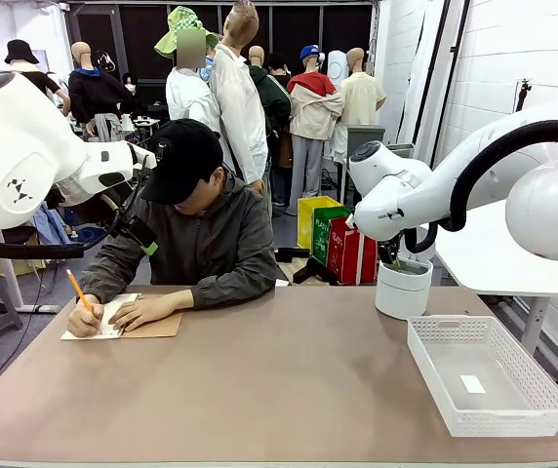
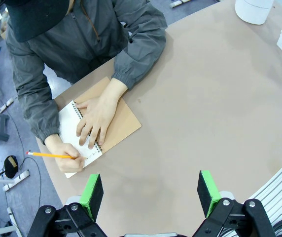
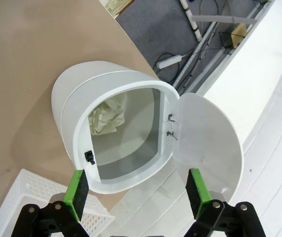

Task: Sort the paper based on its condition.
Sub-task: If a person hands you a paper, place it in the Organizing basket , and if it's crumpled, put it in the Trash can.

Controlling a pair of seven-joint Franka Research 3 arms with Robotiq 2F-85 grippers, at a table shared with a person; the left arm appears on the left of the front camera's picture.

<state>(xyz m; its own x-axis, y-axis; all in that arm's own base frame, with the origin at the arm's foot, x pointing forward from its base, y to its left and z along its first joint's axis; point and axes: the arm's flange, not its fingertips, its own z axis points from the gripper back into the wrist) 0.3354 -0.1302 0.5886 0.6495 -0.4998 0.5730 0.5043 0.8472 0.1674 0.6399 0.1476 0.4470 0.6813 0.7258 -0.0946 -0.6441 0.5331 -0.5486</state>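
A crumpled paper (image 3: 106,118) lies in the bin (image 3: 72,96) beneath our released right claw (image 3: 136,188) — left claw (image 2: 150,192) released too; the person's notebook (image 2: 123,123) sheet (image 2: 68,122) isn't sorted yet.

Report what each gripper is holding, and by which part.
Neither holds anything. The left gripper hangs open over the table. The right gripper hangs open above the white bin, whose lid is open.
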